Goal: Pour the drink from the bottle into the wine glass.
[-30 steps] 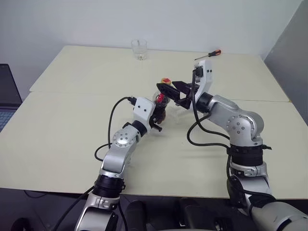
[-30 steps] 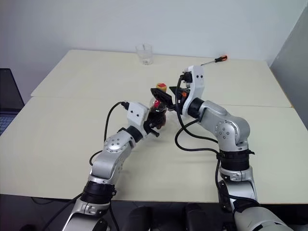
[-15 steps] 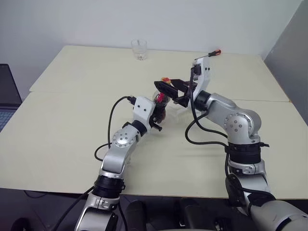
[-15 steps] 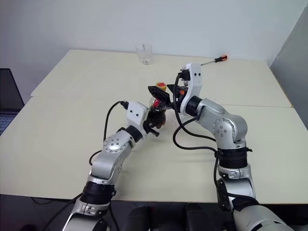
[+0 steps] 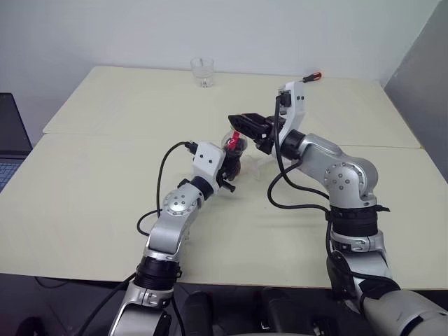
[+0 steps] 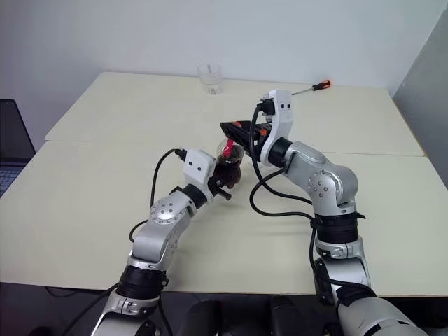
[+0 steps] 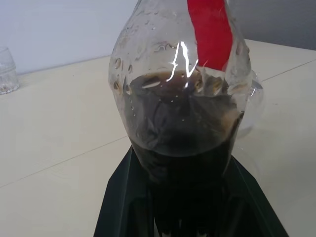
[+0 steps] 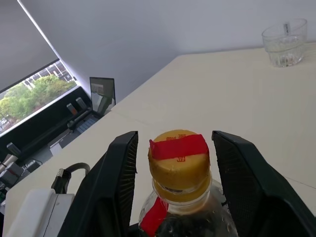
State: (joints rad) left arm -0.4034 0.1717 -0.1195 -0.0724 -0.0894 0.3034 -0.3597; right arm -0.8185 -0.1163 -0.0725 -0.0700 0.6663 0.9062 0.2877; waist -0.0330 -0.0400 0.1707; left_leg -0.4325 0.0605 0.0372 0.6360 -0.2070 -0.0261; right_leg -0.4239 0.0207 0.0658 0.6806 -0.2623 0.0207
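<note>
Bottle (image 7: 180, 106) sits upright mid-tabletop (image 5: 105, 175), squat and clear, dark drink (image 7: 182, 143) low inside, red strip, yellow cap (image 8: 178, 154). Your left gripper (image 5: 231, 164) has jaws clamped on its body; right gripper (image 8: 175, 163) reaches level, jaws apart astride the cap. Wine glass (image 5: 260, 166) mostly hidden behind arms.
</note>
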